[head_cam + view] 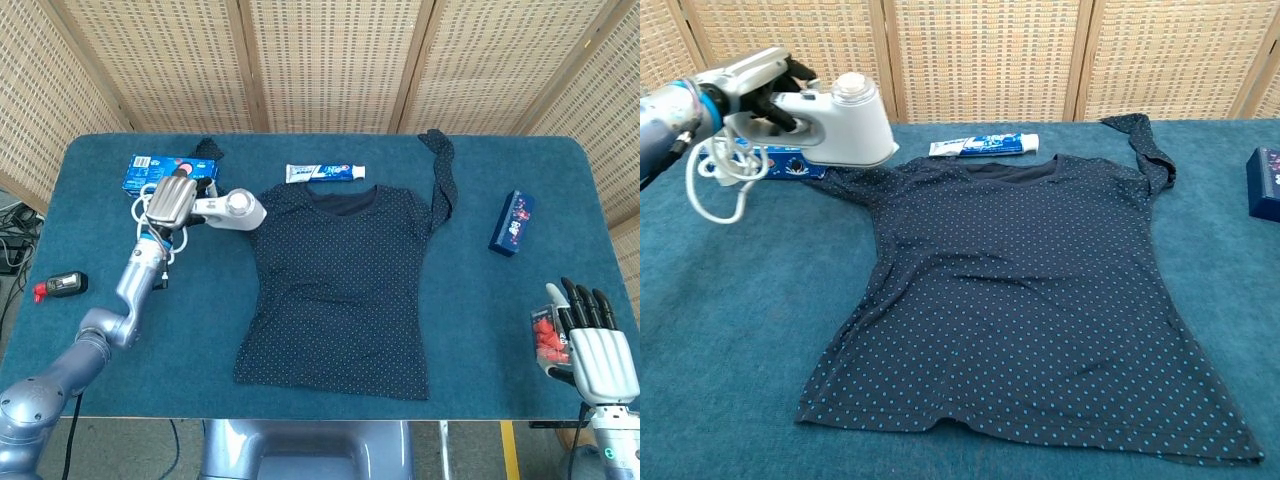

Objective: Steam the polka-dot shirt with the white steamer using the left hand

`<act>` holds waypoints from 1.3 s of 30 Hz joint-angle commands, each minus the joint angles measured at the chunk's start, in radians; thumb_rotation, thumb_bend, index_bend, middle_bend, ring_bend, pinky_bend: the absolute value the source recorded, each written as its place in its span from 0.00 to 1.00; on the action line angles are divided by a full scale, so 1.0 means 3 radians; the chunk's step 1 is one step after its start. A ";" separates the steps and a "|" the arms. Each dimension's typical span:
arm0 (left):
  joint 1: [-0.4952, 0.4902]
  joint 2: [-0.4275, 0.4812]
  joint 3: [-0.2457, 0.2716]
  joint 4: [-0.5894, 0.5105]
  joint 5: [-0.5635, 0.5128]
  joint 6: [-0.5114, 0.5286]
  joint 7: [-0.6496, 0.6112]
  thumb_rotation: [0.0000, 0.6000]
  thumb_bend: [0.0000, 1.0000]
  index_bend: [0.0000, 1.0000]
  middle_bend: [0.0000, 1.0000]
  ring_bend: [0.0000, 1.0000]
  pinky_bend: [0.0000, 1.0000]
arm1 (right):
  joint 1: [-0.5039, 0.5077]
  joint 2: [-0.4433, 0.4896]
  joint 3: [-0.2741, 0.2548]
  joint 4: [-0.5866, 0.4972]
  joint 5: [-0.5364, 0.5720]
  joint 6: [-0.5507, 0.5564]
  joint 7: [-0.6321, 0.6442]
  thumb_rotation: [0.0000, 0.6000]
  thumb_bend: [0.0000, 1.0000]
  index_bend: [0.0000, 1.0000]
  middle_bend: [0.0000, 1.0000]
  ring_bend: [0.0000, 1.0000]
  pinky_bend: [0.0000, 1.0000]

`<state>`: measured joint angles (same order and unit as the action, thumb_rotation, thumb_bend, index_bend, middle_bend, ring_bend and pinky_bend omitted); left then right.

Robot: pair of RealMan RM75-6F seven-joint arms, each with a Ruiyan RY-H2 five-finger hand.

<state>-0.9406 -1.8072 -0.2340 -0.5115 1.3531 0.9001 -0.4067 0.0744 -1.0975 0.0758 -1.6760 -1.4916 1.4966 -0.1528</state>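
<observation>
White plastic is the thing to watch here. In the head view, the left robot hand (pixel 172 198) sits in the upper left of the frame, wrapped around the handle of the white steamer (pixel 232 208), whose head points right and meets the near sleeve of the polka-dot shirt (pixel 345 290). The shirt lies flat in the middle of the teal surface (pixel 480 310), dark navy with tiny light dots, one sleeve flung up toward the upper right. The right robot hand (pixel 592 335) rests at the lower right, fingers straight and apart with nothing in them, just beside a small red object (pixel 546 338). There's also a toothpaste tube (pixel 325 173) above the collar, a blue box (pixel 511 222) at right, a blue packet (pixel 150 170) behind the steamer, and a small black-and-red item (pixel 62 286) at the left edge.

In the chest view the steamer (pixel 836 125) hovers at upper left over the shirt's (pixel 1030 300) sleeve, fingers (pixel 775 110) curled through the handle, its white cord (pixel 712 185) looping down below.

My guess on handling: the steamer is rigid, smooth and a bit top-heavy, so the handle is the only sane place to hold it, and the cord could drag. The shirt is thin and floppy; it'll bunch if the head pushes it sideways.
</observation>
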 commanded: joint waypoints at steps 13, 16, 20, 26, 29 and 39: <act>-0.0601 -0.0457 -0.0178 -0.0021 -0.0185 -0.0582 0.0458 1.00 0.72 1.00 0.77 0.73 0.86 | 0.0024 0.0031 0.0043 0.0049 0.0122 -0.0084 0.0121 1.00 0.00 0.00 0.00 0.00 0.00; -0.0690 -0.0595 -0.0202 0.0085 -0.0210 -0.0629 0.0488 1.00 0.72 1.00 0.77 0.73 0.86 | 0.0026 0.0038 0.0050 0.0060 0.0140 -0.0095 0.0148 1.00 0.00 0.00 0.00 0.00 0.00; -0.0768 -0.0736 -0.0215 0.0194 -0.0228 -0.0691 0.0489 1.00 0.72 1.00 0.77 0.73 0.86 | 0.0028 0.0049 0.0061 0.0071 0.0166 -0.0106 0.0188 1.00 0.00 0.00 0.00 0.00 0.00; -0.0844 -0.0949 -0.0204 0.0415 -0.0221 -0.0721 0.0429 1.00 0.71 1.00 0.77 0.73 0.86 | 0.0036 0.0063 0.0067 0.0086 0.0184 -0.0133 0.0245 1.00 0.00 0.00 0.00 0.00 0.00; -0.0847 -0.1048 -0.0182 0.0498 -0.0195 -0.0677 0.0344 1.00 0.71 1.00 0.77 0.73 0.86 | 0.0038 0.0069 0.0067 0.0081 0.0178 -0.0132 0.0259 1.00 0.00 0.00 0.00 0.00 0.00; -0.0876 -0.1190 -0.0110 0.0622 -0.0130 -0.0748 0.0182 1.00 0.71 1.00 0.77 0.73 0.86 | 0.0025 0.0100 0.0072 0.0086 0.0180 -0.0115 0.0338 1.00 0.00 0.00 0.00 0.00 0.00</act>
<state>-1.2019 -2.1628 -0.2691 -0.3254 1.3119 0.6788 -0.3486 0.0823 -1.0681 0.0974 -1.6504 -1.4373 1.4616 -0.0521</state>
